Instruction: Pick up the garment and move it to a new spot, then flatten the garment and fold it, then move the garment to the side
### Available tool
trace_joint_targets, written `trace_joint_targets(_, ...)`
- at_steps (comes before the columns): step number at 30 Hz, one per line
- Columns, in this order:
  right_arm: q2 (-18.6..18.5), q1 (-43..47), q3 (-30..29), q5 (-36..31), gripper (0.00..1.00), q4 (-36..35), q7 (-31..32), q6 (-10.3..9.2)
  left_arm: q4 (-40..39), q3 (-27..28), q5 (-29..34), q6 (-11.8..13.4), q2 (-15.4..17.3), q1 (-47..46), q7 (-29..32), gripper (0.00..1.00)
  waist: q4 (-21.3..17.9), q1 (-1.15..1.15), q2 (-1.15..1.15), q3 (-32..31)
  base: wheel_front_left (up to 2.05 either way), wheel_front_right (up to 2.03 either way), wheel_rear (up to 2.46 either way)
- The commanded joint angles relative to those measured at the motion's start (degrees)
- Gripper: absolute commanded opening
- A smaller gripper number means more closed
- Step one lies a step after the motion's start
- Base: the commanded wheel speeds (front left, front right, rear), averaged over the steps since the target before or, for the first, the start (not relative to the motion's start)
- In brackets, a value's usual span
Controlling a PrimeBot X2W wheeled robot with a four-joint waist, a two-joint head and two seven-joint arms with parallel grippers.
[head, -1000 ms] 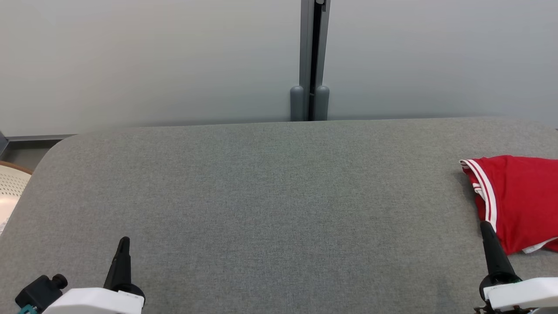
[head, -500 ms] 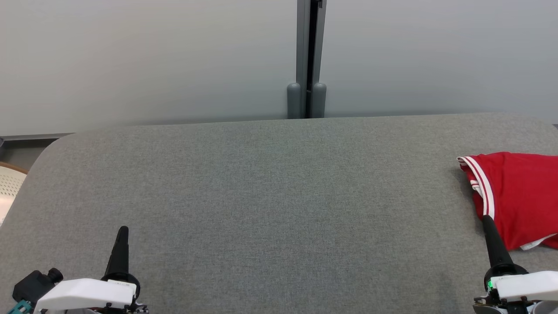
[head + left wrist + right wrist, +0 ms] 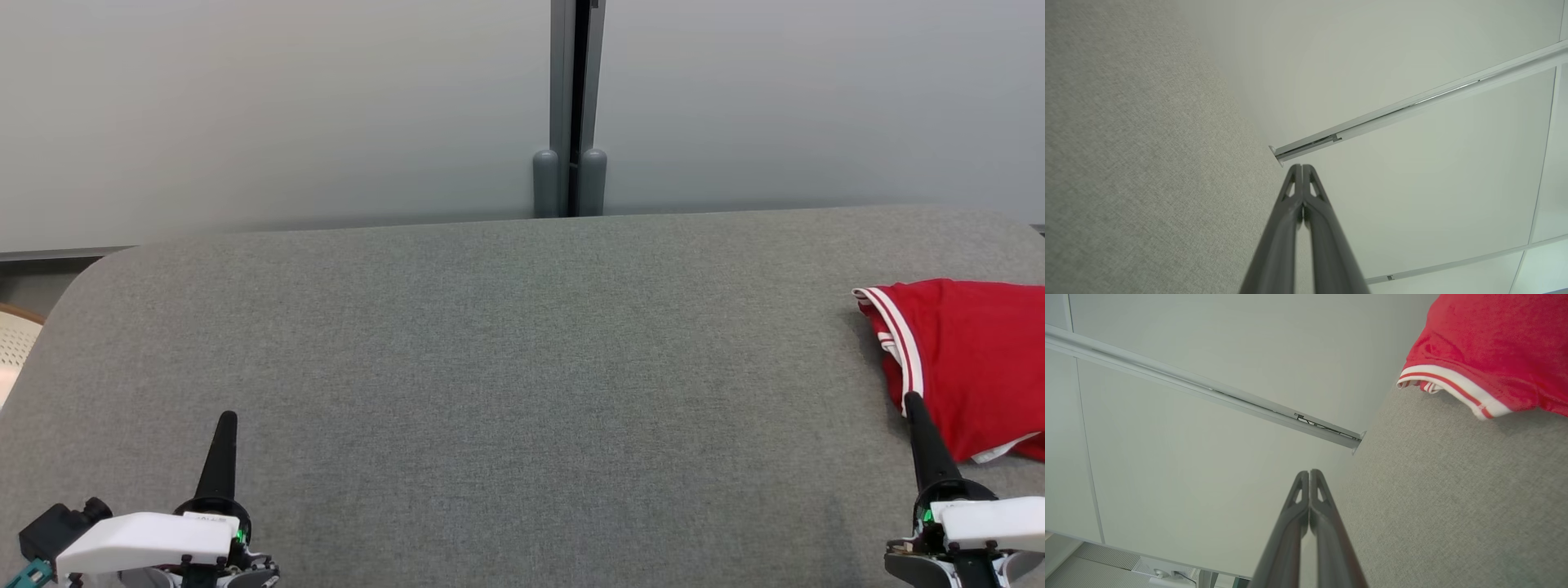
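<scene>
The garment (image 3: 971,359) is red with white-and-red striped trim, folded, lying at the far right of the grey fabric table (image 3: 506,359); its right part runs out of the head view. In the right wrist view the garment (image 3: 1490,347) lies at the upper right, apart from the fingers. My right gripper (image 3: 913,402) stands at the lower right, shut and empty, its tip just before the garment's near-left edge. At the lower left my left gripper (image 3: 227,418) is shut with nothing in it, far from the garment. Both wrist views show the fingers (image 3: 1301,169) (image 3: 1309,473) pressed together.
A pale grey partition wall (image 3: 286,106) with a vertical grey joint post (image 3: 570,106) stands behind the table's far edge. A cream perforated basket (image 3: 12,347) shows at the left edge, beside the table's rounded corner.
The whole head view has shifted slightly, so the camera moved. Both shut grippers have crept a little up the picture, and the garment lies as before.
</scene>
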Motion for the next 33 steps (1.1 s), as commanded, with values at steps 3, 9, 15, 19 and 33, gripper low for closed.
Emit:
trace_joint_targets(3, -0.16, -1.34, -0.34, 2.16, 0.00, 0.24, 0.35, 0.02, -0.27, 0.62, -1.95, -0.68, 0.00, -1.92, 0.47, 0.00, -0.10, 0.00, 0.00, 0.11, 0.00, 0.00, 0.00)
trace_joint_targets(9, -0.02, -1.95, -0.55, 5.06, 0.00, 1.04, 0.53, 0.02, -0.08, 1.12, -4.71, -0.96, -0.28, -2.39, 1.19, 0.00, -0.31, 0.00, 0.00, 0.33, 0.00, 0.00, 0.00)
trace_joint_targets(15, 0.09, -2.69, -0.73, 7.75, 0.00, 1.80, 0.60, 0.02, 0.06, 1.54, -7.41, -1.24, -0.49, -2.98, 1.92, 0.00, -0.52, 0.00, 0.00, 0.55, 0.00, 0.00, 0.00)
trace_joint_targets(19, 0.17, -3.08, -0.86, 9.86, 0.00, 2.32, 0.70, 0.01, 0.21, 1.92, -9.55, -1.60, -0.63, -3.22, 2.46, 0.00, -0.69, 0.00, 0.00, 0.73, 0.00, 0.00, 0.00)
trace_joint_targets(33, 0.43, -4.45, -1.16, 15.17, 0.00, 3.80, 1.04, 0.01, 0.56, 2.78, -14.64, -2.19, -1.15, -4.13, 3.66, 0.00, -1.14, 0.00, 0.00, 1.21, 0.00, 0.00, 0.00)
